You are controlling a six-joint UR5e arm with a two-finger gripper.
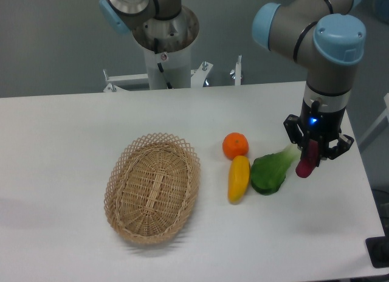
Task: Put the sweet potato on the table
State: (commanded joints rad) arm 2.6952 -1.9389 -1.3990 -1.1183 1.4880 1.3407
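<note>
Single fixed view, right half of the table (55, 130). The gripper (311, 153) hangs from the arm's wrist, pointing down, and its fingers are closed on the sweet potato (306, 161). The tuber sits between the fingers, upper end hidden by the gripper body, lower end sticking out below and tilted slightly to the left. That lower tip hangs well above the white surface.

Just beside the tuber, on its left, lies a green leafy vegetable (269, 172); its pale stalk end reaches up toward the gripper, contact unclear. Further left: a yellow elongated fruit (238, 178) lying on the table, with a round orange (235, 145) touching or nearly touching its upper end. Well apart, left of centre, an oval wicker basket (152, 186) stands with nothing visible inside
</note>
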